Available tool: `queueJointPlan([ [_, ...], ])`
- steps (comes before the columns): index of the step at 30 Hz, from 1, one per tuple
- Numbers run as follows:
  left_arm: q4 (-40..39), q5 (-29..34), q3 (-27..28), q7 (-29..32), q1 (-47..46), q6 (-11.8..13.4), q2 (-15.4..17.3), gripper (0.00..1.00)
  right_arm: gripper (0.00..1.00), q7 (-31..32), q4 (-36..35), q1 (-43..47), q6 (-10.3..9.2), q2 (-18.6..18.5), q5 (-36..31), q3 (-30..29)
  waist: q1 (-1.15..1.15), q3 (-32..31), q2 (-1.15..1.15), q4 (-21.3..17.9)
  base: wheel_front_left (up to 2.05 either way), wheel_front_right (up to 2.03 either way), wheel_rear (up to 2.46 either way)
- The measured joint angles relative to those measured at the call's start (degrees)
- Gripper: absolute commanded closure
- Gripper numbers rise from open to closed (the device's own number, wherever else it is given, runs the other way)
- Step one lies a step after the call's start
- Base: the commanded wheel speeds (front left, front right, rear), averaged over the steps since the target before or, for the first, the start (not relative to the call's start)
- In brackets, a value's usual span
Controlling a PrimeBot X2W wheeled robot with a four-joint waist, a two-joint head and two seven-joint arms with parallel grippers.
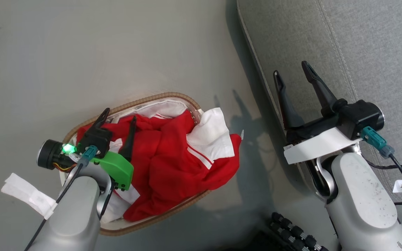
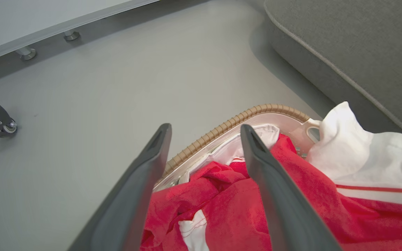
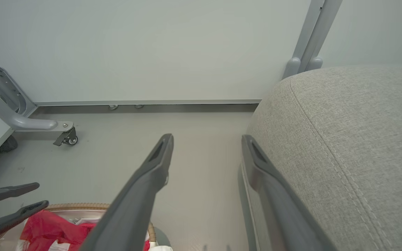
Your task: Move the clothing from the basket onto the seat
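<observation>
Hovering | left fingers (image 1: 130, 137) spread above clothing (image 1: 173, 157) | right fingers (image 1: 318, 85) spread, empty

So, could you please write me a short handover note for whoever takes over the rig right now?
Left gripper: open, empty, fingers over the clothing at the left end of the basket; contact unclear.
Right gripper: open, empty, above the edge of the seat.
Things: the clothing is piled in the basket, which sits on the floor beside the seat. One white-and-red part drapes over the rim on the seat side.
Done: nothing is on the seat yet.
Left: close on a garment, lift it out, lay it on the seat, and repeat until the basket is cleared.
</observation>
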Motion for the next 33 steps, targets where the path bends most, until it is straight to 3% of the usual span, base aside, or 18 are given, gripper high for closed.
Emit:
queueJointPlan([
  [10,8.84,-3.56,-6.81,0.0,-4.7,0.0,2.1,0.0,0.0,0.0,-0.97,-1.4,0.0,0.0,1.52,1.96,0.0,7.34,0.0,-3.84,0.0,0.0,0.0],
  [22,24.39,-9.88,-12.8,0.0,-9.16,0.0,1.23,0.0,0.0,0.0,-0.13,-1.08,0.0,0.04,1.67,2.07,0.0,11.05,0.0,-5.23,0.0,0.0,0.0],
  [23,25.29,-10.4,-13.21,0.0,-9.38,0.0,1.09,0.13,0.0,0.0,0.09,-1.08,0.0,0.04,1.85,2.2,0.0,10.91,0.0,-5.26,0.0,0.0,0.0],
  [24,25.66,-10.69,-13.97,0.01,-9.42,0.0,1.05,0.75,0.0,0.0,0.33,-1.14,0.0,0.03,2.02,2.37,0.0,10.73,0.0,-5.28,0.0,0.0,0.0],
  [25,25.79,-10.96,-14.34,0.0,-9.43,0.0,1.0,1.0,0.0,0.0,0.48,-1.18,0.0,0.07,2.03,2.41,0.0,10.56,0.0,-5.29,0.0,0.0,0.0],
  [33,22.07,-14.5,-14.85,0.01,-7.05,0.0,-0.05,1.0,0.0,0.0,2.15,-1.02,0.0,0.1,1.43,1.9,0.0,6.33,0.0,-4.52,0.0,0.0,0.0],
])
